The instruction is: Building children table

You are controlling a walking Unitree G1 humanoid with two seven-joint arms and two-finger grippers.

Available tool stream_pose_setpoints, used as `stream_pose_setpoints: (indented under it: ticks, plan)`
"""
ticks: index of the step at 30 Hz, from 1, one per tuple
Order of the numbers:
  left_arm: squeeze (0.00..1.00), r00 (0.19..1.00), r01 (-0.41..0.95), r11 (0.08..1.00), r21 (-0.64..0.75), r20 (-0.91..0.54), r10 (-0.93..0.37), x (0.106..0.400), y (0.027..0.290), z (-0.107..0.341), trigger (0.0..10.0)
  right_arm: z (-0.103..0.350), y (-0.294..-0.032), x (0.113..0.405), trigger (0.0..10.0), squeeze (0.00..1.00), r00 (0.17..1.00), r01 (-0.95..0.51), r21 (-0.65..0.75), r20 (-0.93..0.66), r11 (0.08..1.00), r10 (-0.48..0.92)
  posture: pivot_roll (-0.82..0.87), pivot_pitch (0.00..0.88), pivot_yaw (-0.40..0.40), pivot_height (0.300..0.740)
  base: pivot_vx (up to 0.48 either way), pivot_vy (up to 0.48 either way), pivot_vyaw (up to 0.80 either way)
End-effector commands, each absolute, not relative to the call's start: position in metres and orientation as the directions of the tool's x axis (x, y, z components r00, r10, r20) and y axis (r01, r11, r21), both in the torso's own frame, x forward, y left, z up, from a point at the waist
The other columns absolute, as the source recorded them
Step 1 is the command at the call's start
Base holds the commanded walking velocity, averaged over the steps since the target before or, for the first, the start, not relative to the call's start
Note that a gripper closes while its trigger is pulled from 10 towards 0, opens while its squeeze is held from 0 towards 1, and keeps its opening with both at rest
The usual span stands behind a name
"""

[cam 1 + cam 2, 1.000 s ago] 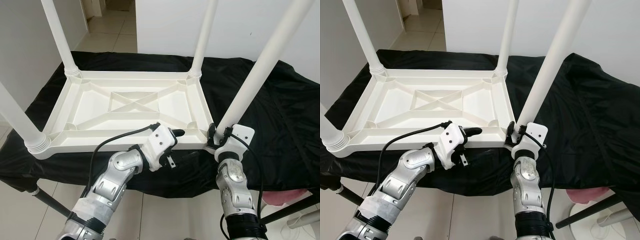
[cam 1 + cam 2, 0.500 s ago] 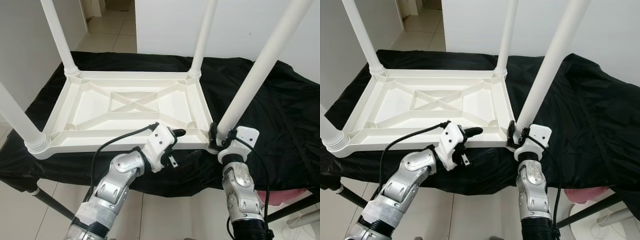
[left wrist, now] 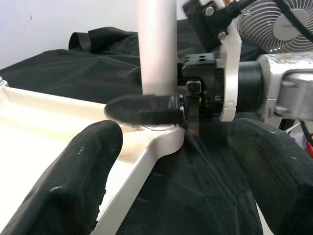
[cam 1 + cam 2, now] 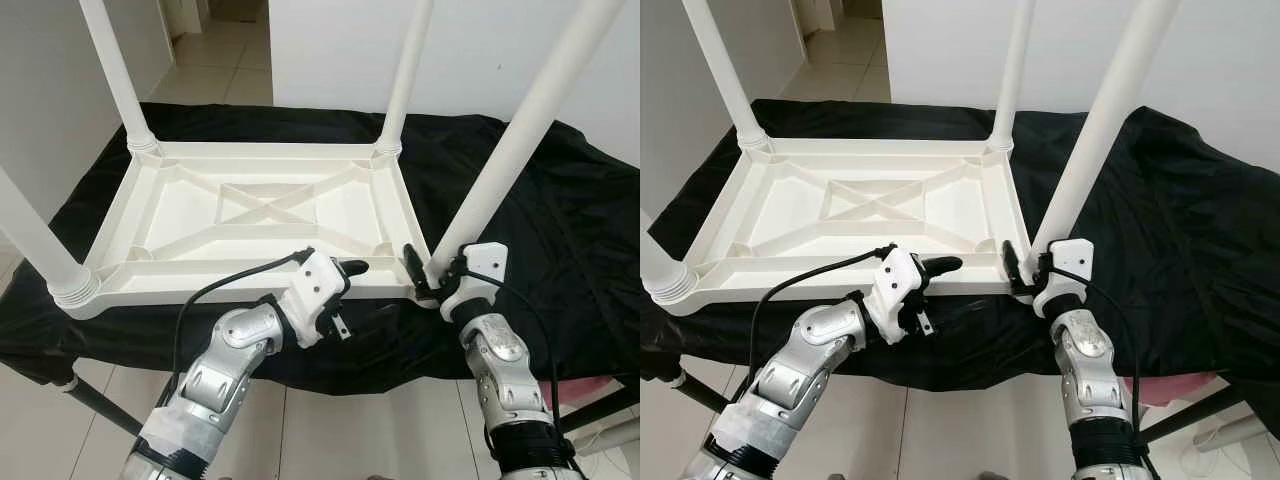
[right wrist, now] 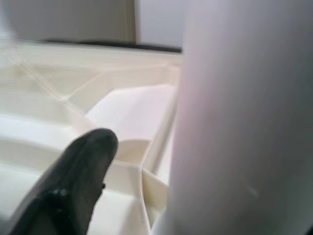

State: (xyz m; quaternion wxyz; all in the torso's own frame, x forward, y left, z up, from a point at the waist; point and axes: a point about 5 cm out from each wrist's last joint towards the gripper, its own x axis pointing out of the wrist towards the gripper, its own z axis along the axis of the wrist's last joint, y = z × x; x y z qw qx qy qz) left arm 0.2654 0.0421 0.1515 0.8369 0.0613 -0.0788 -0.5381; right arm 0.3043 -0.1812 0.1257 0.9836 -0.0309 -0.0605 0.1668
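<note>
Black cloth (image 4: 560, 230) covers the bench, and the white table (image 4: 260, 215) lies on it upside down, legs up.

Close to me, my left gripper (image 4: 350, 272) sits at the table's near edge with its fingers apart, holding nothing. My right gripper (image 4: 425, 275) is at the near right corner, fingers spread either side of the bottom of the near right leg (image 4: 510, 150). Farther back stand two more legs, then the white wall (image 4: 480, 50).

My head views cut off all four white legs (image 4: 520, 140) at the top, and the right gripper's (image 4: 1025, 268) far finger hides behind the near leg.
</note>
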Motion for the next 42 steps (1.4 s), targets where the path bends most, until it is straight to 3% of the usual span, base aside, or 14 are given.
stream_pose_setpoints:
  ticks: [1, 8, 18, 19, 20, 21, 22, 24, 36, 37, 38, 39, 42]
  plan:
    - [0.00, 0.369, 0.909, 0.370, 0.193, 0.038, -0.928, 0.262, 0.042, 0.149, 10.0, 0.127, -0.180, 0.306, 10.0, 0.00, 0.913, -0.386, -0.093, 0.105, 0.918, 0.395, -0.08, 0.000, 0.003, 0.740, 0.000, 0.000, 0.00]
    - [0.00, 0.359, 0.911, 0.355, 0.211, 0.023, -0.933, 0.262, 0.042, 0.149, 10.0, 0.126, -0.179, 0.315, 10.0, 0.00, 0.849, -0.514, -0.152, 0.047, 0.844, 0.526, -0.06, 0.000, 0.002, 0.740, 0.000, 0.000, 0.00]
    - [0.00, 0.358, 0.909, 0.351, 0.225, 0.011, -0.934, 0.262, 0.044, 0.150, 10.0, 0.124, -0.187, 0.321, 10.0, 0.00, 0.822, -0.560, -0.168, 0.012, 0.812, 0.569, -0.05, 0.000, -0.004, 0.740, 0.000, 0.000, 0.00]
    - [0.00, 0.359, 0.908, 0.352, 0.226, 0.011, -0.933, 0.262, 0.044, 0.150, 10.0, 0.123, -0.188, 0.322, 9.3, 0.00, 0.819, -0.565, -0.167, 0.007, 0.808, 0.574, -0.05, 0.000, -0.004, 0.740, 0.000, 0.000, 0.00]
    - [0.00, 0.360, 0.908, 0.353, 0.227, 0.011, -0.933, 0.263, 0.044, 0.150, 10.0, 0.123, -0.189, 0.323, 4.2, 0.00, 0.817, -0.568, -0.168, 0.003, 0.806, 0.576, -0.05, 0.000, -0.006, 0.740, 0.000, 0.000, 0.00]
    - [0.00, 0.360, 0.907, 0.353, 0.228, 0.012, -0.933, 0.263, 0.044, 0.150, 10.0, 0.122, -0.190, 0.323, 2.7, 0.00, 0.815, -0.571, -0.168, 0.001, 0.804, 0.579, -0.05, 0.000, -0.006, 0.740, 0.000, 0.000, 0.00]
    - [0.00, 0.360, 0.907, 0.353, 0.228, 0.012, -0.933, 0.263, 0.044, 0.150, 10.0, 0.122, -0.190, 0.323, 2.7, 0.00, 0.815, -0.571, -0.168, 0.001, 0.804, 0.579, -0.05, 0.000, -0.006, 0.740, 0.000, 0.000, 0.00]
    - [0.00, 0.360, 0.907, 0.354, 0.229, 0.013, -0.933, 0.263, 0.043, 0.150, 10.0, 0.119, -0.192, 0.322, 0.0, 0.00, 0.813, -0.574, -0.168, -0.004, 0.801, 0.582, -0.05, 0.000, -0.006, 0.740, 0.000, 0.000, 0.00]
    - [0.00, 0.352, 0.910, 0.347, 0.226, 0.018, -0.936, 0.263, 0.040, 0.150, 10.0, 0.110, -0.195, 0.316, 0.0, 0.00, 0.818, -0.571, -0.145, -0.009, 0.808, 0.576, -0.06, 0.000, -0.001, 0.740, 0.000, 0.000, 0.00]
    - [0.00, 0.350, 0.911, 0.345, 0.226, 0.018, -0.937, 0.263, 0.039, 0.150, 10.0, 0.110, -0.196, 0.316, 1.4, 0.00, 0.828, -0.556, -0.142, -0.005, 0.819, 0.561, -0.07, 0.000, -0.003, 0.740, 0.000, 0.000, 0.00]
    - [0.00, 0.350, 0.911, 0.345, 0.226, 0.018, -0.937, 0.263, 0.039, 0.150, 10.0, 0.110, -0.196, 0.316, 1.4, 0.00, 0.828, -0.556, -0.142, -0.005, 0.819, 0.561, -0.07, 0.000, -0.003, 0.740, 0.000, 0.000, 0.00]
    - [0.00, 0.349, 0.912, 0.344, 0.225, 0.018, -0.937, 0.263, 0.039, 0.150, 10.0, 0.111, -0.198, 0.316, 10.0, 0.00, 0.841, -0.536, -0.135, 0.005, 0.833, 0.541, -0.07, 0.000, -0.004, 0.740, 0.000, 0.000, 0.00]
    - [0.00, 0.349, 0.912, 0.344, 0.223, 0.018, -0.937, 0.263, 0.039, 0.149, 10.0, 0.113, -0.202, 0.316, 10.0, 0.00, 0.881, -0.467, -0.128, 0.015, 0.875, 0.472, -0.07, 0.000, -0.008, 0.740, 0.000, 0.000, 0.00]
